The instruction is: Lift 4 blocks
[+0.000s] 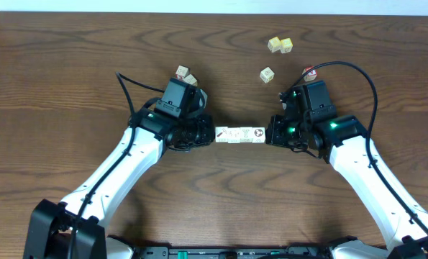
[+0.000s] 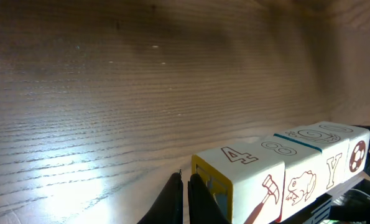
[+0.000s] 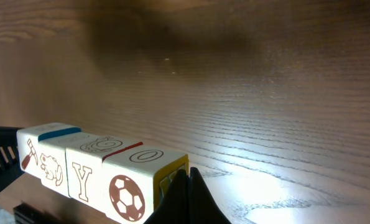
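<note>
Blocks (image 1: 240, 134), four in a row, are pinched end to end between the left gripper (image 2: 186, 198) and the right gripper (image 3: 186, 190). Each has its fingers closed together, tip against an end face. The squeeze looks set. Next, I judge, both arms should lower evenly with steady inward pressure. Yellowish cubes (image 1: 279, 45) lie well beyond on the table (image 1: 70, 57).

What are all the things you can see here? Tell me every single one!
blocks: four, whitish with pictures, in one row squeezed between the pincers
yellowish cubes: five; two at the top, one just below, two by the left arm
red-edged cube: one, behind the right arm, partly hidden
table: one, dark brown wood
arms: two, white and black
left pincer: shut, black, on the row's left end
right pincer: shut, black, on the row's right end
</note>
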Available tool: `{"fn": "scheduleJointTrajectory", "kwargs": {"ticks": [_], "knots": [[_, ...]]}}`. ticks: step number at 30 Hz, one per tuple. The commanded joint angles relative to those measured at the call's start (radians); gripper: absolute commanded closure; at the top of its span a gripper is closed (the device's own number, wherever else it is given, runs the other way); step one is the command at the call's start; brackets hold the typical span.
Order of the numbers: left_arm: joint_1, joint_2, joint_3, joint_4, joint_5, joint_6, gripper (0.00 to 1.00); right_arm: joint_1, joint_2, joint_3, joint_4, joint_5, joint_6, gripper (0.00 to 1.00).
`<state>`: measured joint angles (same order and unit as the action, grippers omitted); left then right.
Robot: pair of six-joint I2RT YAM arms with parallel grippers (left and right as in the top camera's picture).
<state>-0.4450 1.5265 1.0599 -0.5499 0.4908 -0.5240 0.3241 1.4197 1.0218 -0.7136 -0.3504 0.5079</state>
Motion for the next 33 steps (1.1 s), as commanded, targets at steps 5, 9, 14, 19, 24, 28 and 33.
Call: {"fn": "scheduleJointTrajectory", "kwargs": {"ticks": [5,9,14,19,24,28,33], "knots": [[-0.046,0.023,0.015,0.019,0.093,-0.01,0.93,0.044,-0.016,0.012,0.013,-0.106,0.011,0.99],[-0.046,0.051,0.015,0.02,0.093,-0.01,0.93,0.044,0.008,0.012,0.014,-0.106,0.011,0.99],[-0.046,0.072,0.015,0.021,0.092,-0.009,0.93,0.044,0.067,0.011,0.015,-0.106,0.011,0.99],[-0.046,0.111,0.015,0.021,0.092,-0.01,0.93,0.044,0.122,0.011,0.021,-0.106,0.011,0.99],[-0.046,0.158,0.015,0.032,0.093,-0.01,0.92,0.044,0.145,0.011,0.022,-0.09,0.007,0.99],[-0.046,0.198,0.015,0.043,0.093,-0.01,0.93,0.044,0.159,0.011,0.021,-0.074,0.007,0.99],[-0.046,0.221,0.015,0.047,0.092,-0.013,0.93,0.044,0.2,0.011,0.022,-0.065,0.006,0.99]]}}
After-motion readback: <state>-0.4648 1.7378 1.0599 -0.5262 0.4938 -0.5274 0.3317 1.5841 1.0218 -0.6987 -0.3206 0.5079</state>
